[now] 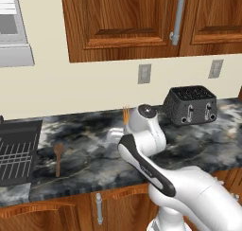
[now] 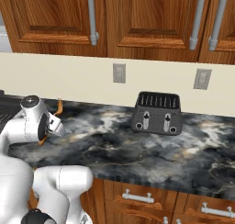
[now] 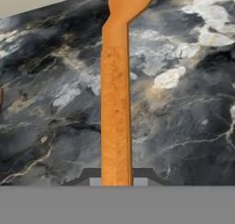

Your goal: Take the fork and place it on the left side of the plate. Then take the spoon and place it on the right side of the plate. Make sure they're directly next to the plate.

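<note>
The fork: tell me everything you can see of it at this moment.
The fork is slim and bright orange with a faintly mottled, matte surface. In the hand view its flat handle runs straight up from between the jaws, which are shut on its lower end, and widens at the neck toward the head. It is lifted off the dark marbled counter. In the left base view its short tines stick up behind the robot's wrist; the right base view shows orange bits on either side of the hand.

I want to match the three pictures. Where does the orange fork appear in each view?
Left base view: fork tines rise behind the arm, centre.
Right base view: orange tip at the left, beside the arm.
Hand view: handle runs up the middle, held in the end effector.
Shared landmark: black toaster, in both base views.
</note>
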